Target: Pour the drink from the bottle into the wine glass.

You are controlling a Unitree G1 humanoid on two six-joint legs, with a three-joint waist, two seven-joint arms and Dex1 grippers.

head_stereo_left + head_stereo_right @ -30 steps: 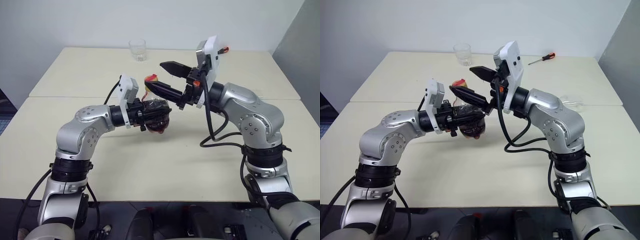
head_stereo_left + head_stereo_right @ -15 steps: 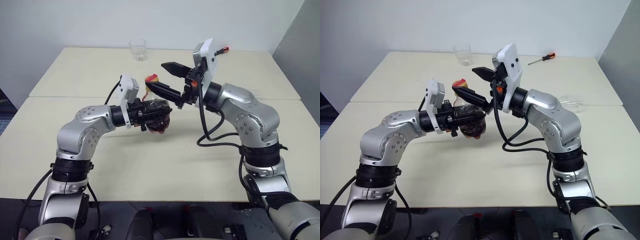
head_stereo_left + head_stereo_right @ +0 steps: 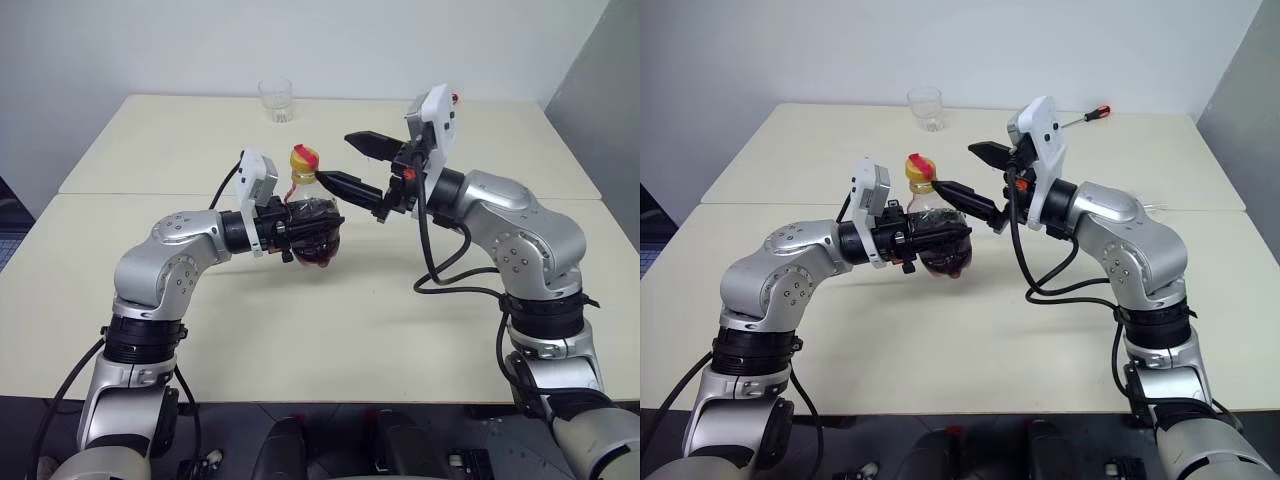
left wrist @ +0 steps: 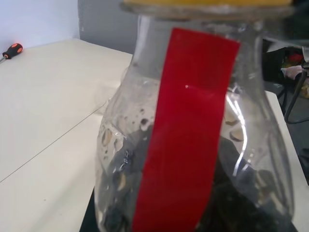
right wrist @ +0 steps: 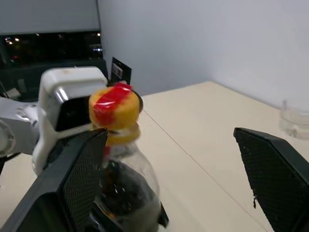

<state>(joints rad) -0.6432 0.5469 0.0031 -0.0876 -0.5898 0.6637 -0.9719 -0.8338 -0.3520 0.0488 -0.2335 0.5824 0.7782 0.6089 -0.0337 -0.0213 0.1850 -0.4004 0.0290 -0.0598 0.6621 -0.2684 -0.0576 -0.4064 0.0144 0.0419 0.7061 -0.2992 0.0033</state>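
The bottle (image 3: 312,222) sits near the centre of the frame, upright and held above the cream table (image 3: 330,330). Its lower body is largely hidden by the left gripper (image 3: 300,228), whose black fingers are clamped tight around it; the drink (image 3: 945,258) shows as a dark mass bulging below them. The yellow-orange cap (image 3: 304,159) with its red patch stands clear above the grip. In the left wrist view the red label strip (image 4: 186,135) runs down the clear plastic, its cap cut off at the upper edge.

The right gripper (image 3: 345,163), right of centre, has its jaws spread wide and holds nothing; its lower finger (image 3: 965,196) reaches just beside the bottle's neck, though contact is hard to judge.

A clear tumbler (image 3: 275,100) stands at the table's far edge, upper centre. A screwdriver (image 3: 1084,117) with a red handle lies at upper right.
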